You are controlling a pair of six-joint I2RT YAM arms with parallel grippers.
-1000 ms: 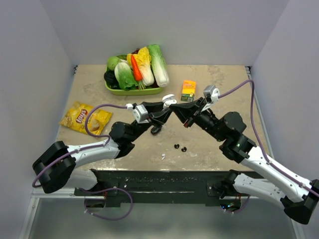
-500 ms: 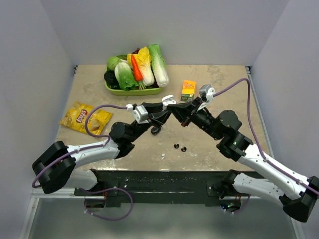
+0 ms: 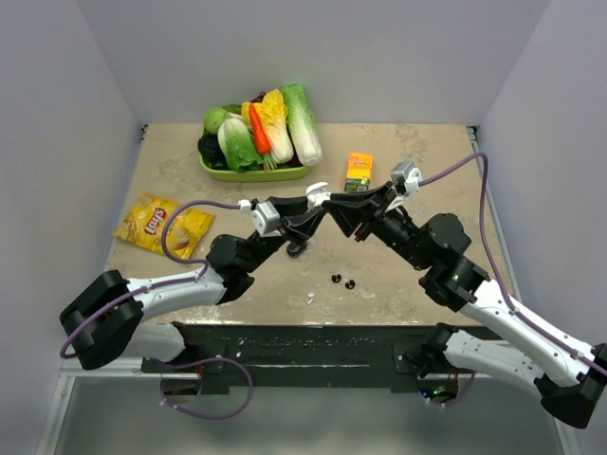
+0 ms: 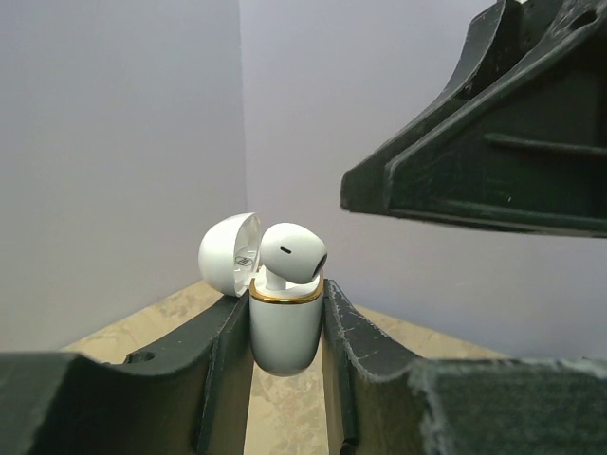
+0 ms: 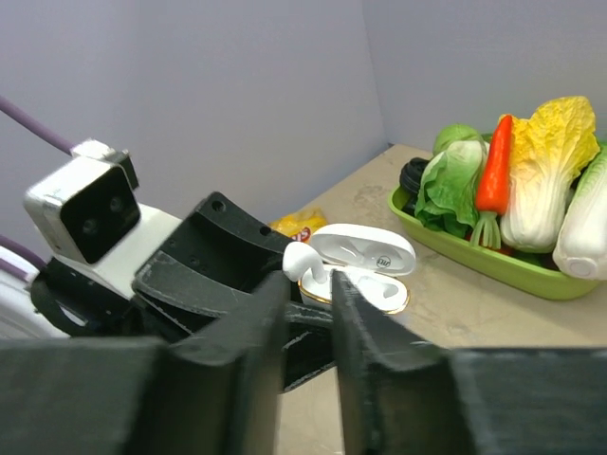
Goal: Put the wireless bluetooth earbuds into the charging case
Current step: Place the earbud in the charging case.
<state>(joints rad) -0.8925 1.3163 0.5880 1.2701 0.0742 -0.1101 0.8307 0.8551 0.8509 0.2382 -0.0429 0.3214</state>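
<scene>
Risks first:
- white earbud [image 4: 292, 254] stands high in the charging case [image 4: 283, 334]: stem in the socket, head clear above the gold rim. Judged not seated. Any tilt or jolt of the case could tip it out onto the table [image 3: 432, 161]
- right tool [image 5: 310, 284] has its jaws a little apart with nothing between them, tips just beside the earbud. A careless retreat or a push off-line could snag the head and drag it out
- lid [image 4: 226, 256] is hinged back. Shutting it on the raised bud would jam

Holding: left tool [image 4: 283, 308] is clamped on the case body, lifted above the table at the centre of the top view

Look of the things:
- case is a small glossy white capsule with a thin gold band at the mouth; its lid is a rounded shell
- bud is smooth, white, with a dark slot on the head
- two black earbuds [image 3: 342, 282] lie loose on the table in the lower centre of the top view, well apart from the case
</scene>
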